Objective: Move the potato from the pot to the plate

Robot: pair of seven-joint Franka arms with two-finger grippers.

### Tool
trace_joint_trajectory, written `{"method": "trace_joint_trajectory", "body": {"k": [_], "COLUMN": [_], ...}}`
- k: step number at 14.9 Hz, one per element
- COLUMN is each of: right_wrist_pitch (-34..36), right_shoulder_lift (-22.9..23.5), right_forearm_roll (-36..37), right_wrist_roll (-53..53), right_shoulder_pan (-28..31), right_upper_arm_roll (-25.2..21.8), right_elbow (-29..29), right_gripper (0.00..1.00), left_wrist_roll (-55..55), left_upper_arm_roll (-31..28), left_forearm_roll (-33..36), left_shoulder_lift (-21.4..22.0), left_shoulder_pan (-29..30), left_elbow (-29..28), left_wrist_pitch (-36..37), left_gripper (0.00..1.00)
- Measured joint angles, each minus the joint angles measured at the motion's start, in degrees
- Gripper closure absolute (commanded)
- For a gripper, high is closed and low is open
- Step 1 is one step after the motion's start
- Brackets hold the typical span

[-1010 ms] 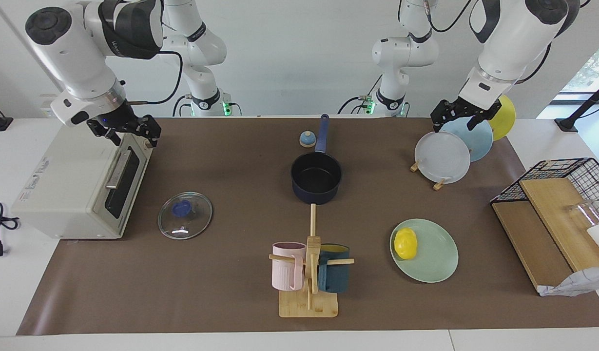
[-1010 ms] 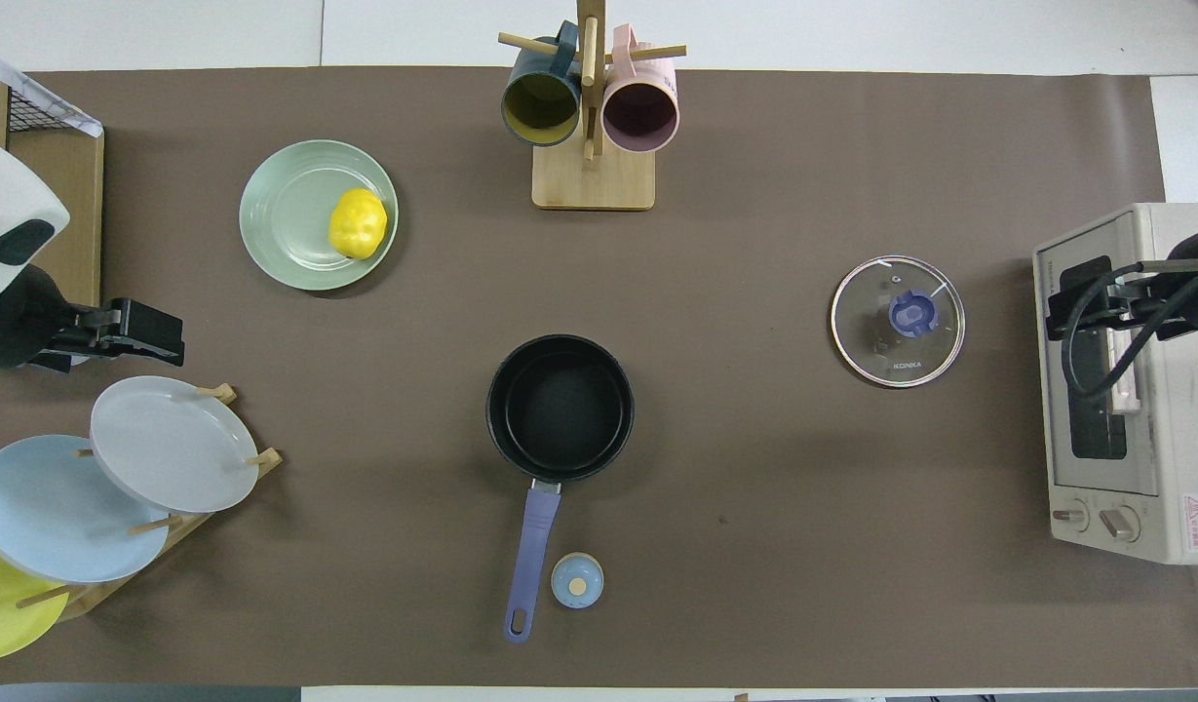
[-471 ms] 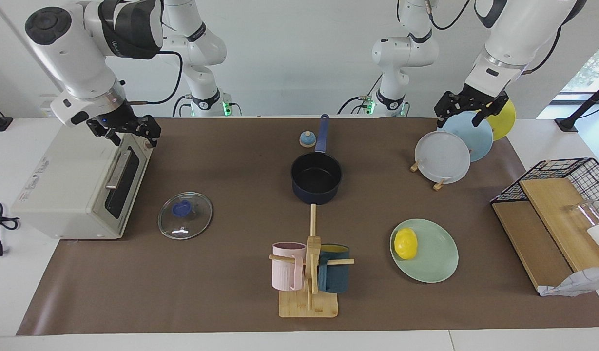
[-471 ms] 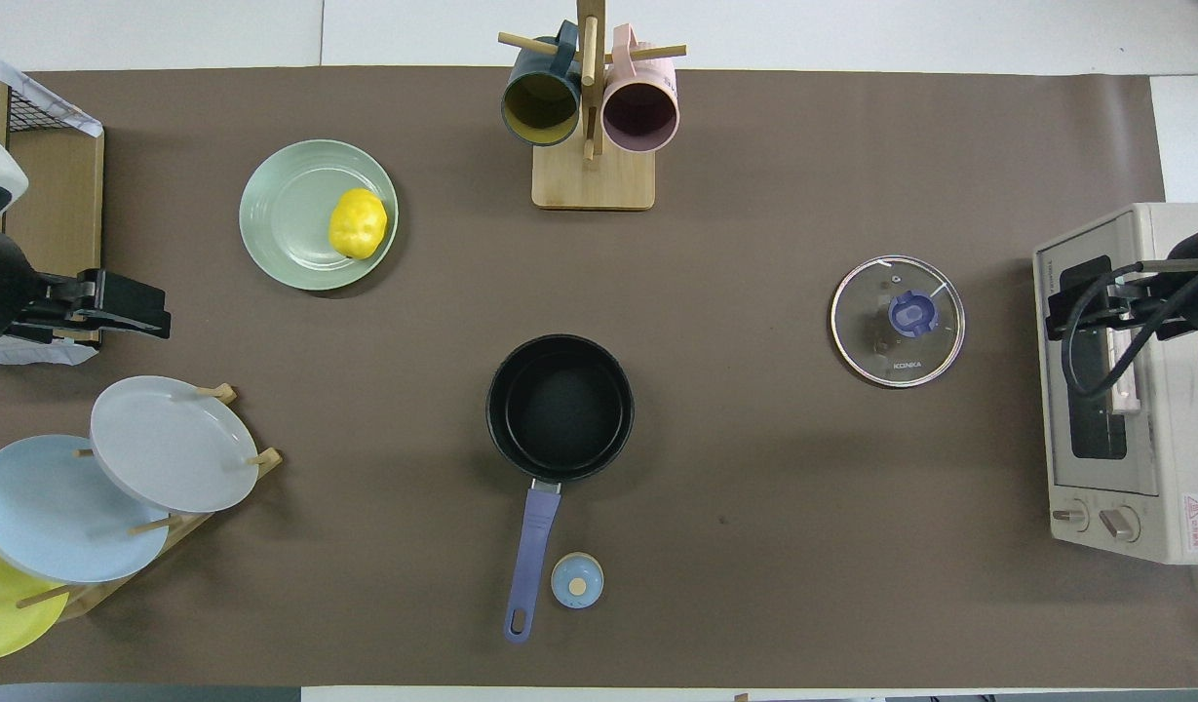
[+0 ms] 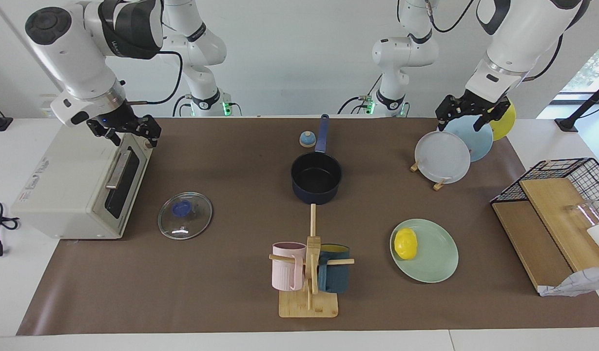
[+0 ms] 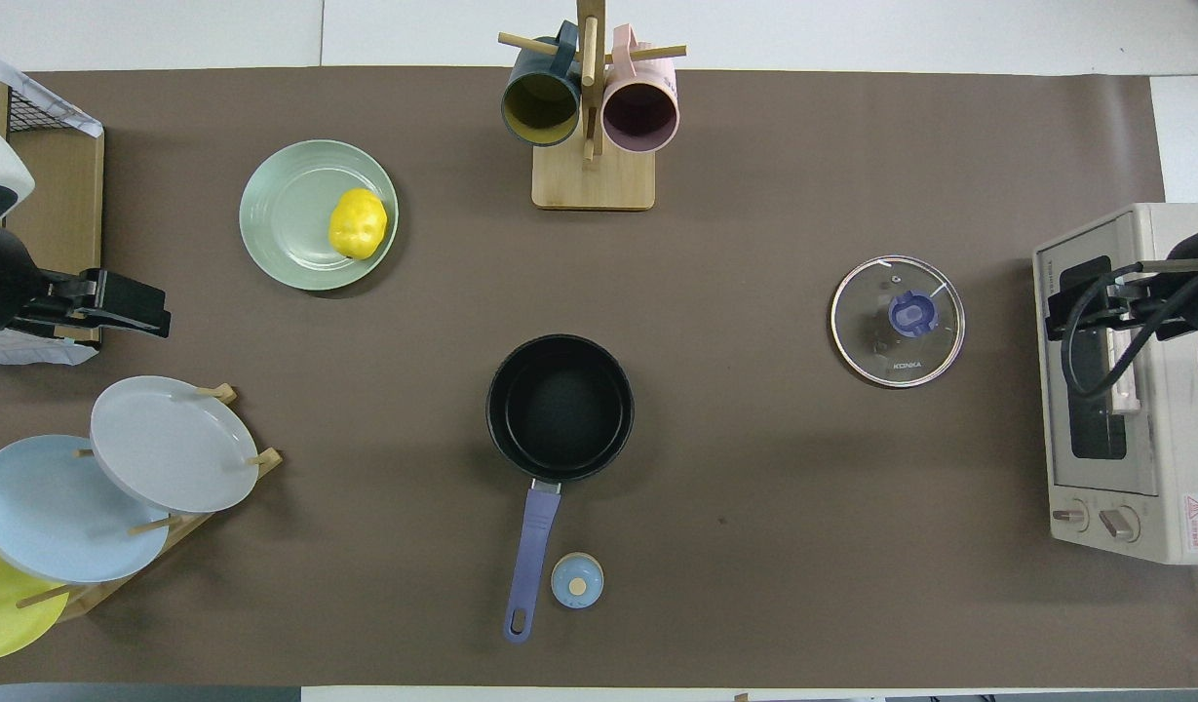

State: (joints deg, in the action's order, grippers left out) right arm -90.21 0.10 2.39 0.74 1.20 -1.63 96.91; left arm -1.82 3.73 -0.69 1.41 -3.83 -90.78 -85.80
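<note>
The yellow potato (image 5: 405,243) (image 6: 357,223) lies on the mint-green plate (image 5: 433,258) (image 6: 287,219), near its rim on the side toward the mug stand. The navy pot (image 5: 316,178) (image 6: 560,408) stands empty at the table's middle, its blue handle (image 6: 532,561) pointing toward the robots. My left gripper (image 5: 467,117) (image 6: 155,314) hangs open and empty over the plate rack, apart from the mint plate. My right gripper (image 5: 132,134) (image 6: 1059,317) waits open and empty over the toaster oven's top edge.
A rack holds a grey-white plate (image 5: 443,157), a light blue plate (image 5: 477,139) and a yellow plate (image 5: 505,119). A glass lid (image 5: 185,215), a toaster oven (image 5: 75,187), a mug stand (image 5: 310,273), a small blue knob (image 5: 307,139) and a wire basket with boards (image 5: 557,214) are on the table.
My left gripper has risen a little and drifted toward the left arm's end of the table over the plate rack. The potato, pot and right arm have not moved.
</note>
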Motion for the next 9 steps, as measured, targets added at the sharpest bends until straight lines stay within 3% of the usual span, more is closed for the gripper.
{"method": "trace_joint_trajectory", "body": {"k": [9], "right_wrist_pitch": [0.0], "right_shoulder_lift": [0.0], "right_forearm_roll": [0.0], "right_wrist_roll": [0.0], "right_shoulder_pan": [0.0], "right_upper_arm_roll": [0.0], "right_elbow": [0.0], "right_gripper": [0.0], "left_wrist_roll": [-0.24], "left_upper_arm_roll": [-0.16], "left_forearm_roll": [0.0], "left_shoulder_lift": [0.0], "left_shoulder_pan": [0.42], "left_elbow": [-0.03], "left_wrist_pitch": [0.28], "left_gripper": [0.0]}}
